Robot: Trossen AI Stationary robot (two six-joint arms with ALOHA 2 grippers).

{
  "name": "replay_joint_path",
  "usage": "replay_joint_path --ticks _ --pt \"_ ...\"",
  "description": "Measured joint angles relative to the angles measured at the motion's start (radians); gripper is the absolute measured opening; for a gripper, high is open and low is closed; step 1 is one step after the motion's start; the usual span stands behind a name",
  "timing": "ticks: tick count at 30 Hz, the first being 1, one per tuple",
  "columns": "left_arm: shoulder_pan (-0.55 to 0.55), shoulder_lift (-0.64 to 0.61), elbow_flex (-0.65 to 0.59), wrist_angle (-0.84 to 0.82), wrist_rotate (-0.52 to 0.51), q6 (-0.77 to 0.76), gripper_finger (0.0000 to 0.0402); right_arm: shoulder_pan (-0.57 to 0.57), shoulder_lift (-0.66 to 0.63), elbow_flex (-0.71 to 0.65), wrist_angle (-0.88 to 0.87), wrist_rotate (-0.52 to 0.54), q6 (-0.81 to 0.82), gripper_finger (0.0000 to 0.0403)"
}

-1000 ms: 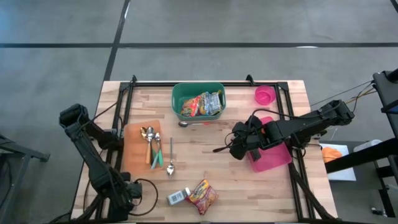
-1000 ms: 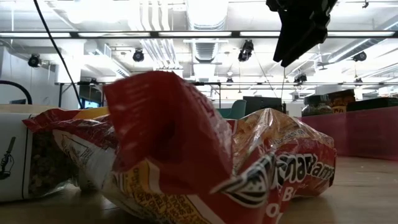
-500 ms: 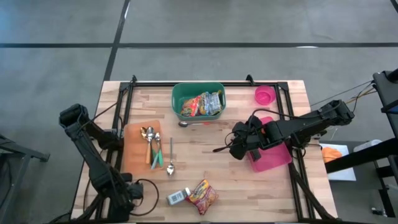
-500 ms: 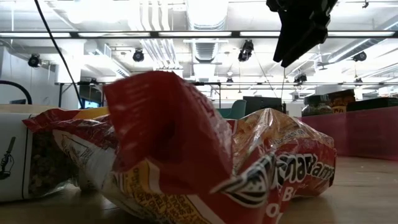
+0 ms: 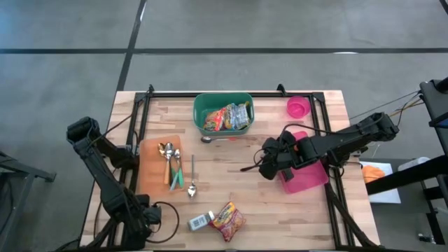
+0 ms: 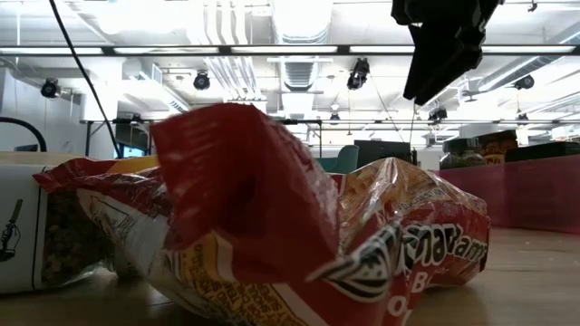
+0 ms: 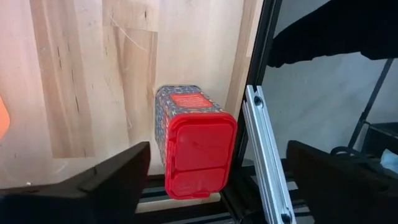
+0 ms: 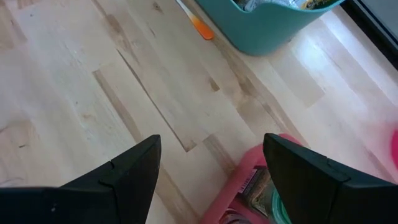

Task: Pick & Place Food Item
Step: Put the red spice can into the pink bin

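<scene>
Right hand [image 5: 264, 166] hovers open above mid tabletop [image 5: 231, 182], near pink tray [image 5: 308, 176]. Left hand [image 7: 211, 171] open over red-lidded tin [image 7: 196, 152], holding nothing.

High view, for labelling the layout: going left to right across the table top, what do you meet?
Orange cutting board with spoons → green basket → right gripper → small pink bowl → pink tray.
</scene>
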Motion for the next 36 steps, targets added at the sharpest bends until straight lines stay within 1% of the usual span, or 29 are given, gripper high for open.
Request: replay_joint_path --ticks 2,4,10,19,24,28,30,33,36 --pt "-0.003 0.009 0.000 0.000 0.000 0.007 0.0392 0.000 0.000 -0.008 0.001 -0.002 0.002 0.0281" --pt "-0.010 0.024 0.000 0.004 0.000 0.015 0.0397 0.000 0.000 -0.014 0.000 -0.017 0.002 0.0281" --pt "-0.033 0.077 0.000 0.036 0.005 0.021 0.0399 0.000 0.000 0.001 0.004 -0.020 -0.001 0.0281" --pt "-0.056 0.173 0.000 0.028 0.013 0.022 0.0399 0.000 0.000 0.018 0.006 -0.019 -0.029 0.0281" --pt "-0.058 0.206 0.000 0.024 0.028 -0.033 0.0399 0.000 0.000 0.018 0.007 -0.019 -0.036 0.0281" --pt "-0.058 0.211 0.000 -0.008 0.031 -0.100 0.0399 0.000 0.000 0.018 0.009 -0.019 -0.045 0.0281" --pt "-0.058 0.211 0.000 -0.020 0.033 -0.106 0.0399 0.000 0.000 0.018 0.009 -0.019 -0.048 0.0281" --pt "-0.058 0.211 0.000 -0.020 0.043 -0.101 0.0390 0.000 0.000 0.018 0.009 -0.019 -0.049 0.0281" --pt "-0.058 0.211 0.000 -0.013 0.066 -0.088 0.0356 0.000 0.000 0.018 0.011 -0.019 -0.048 0.0281"
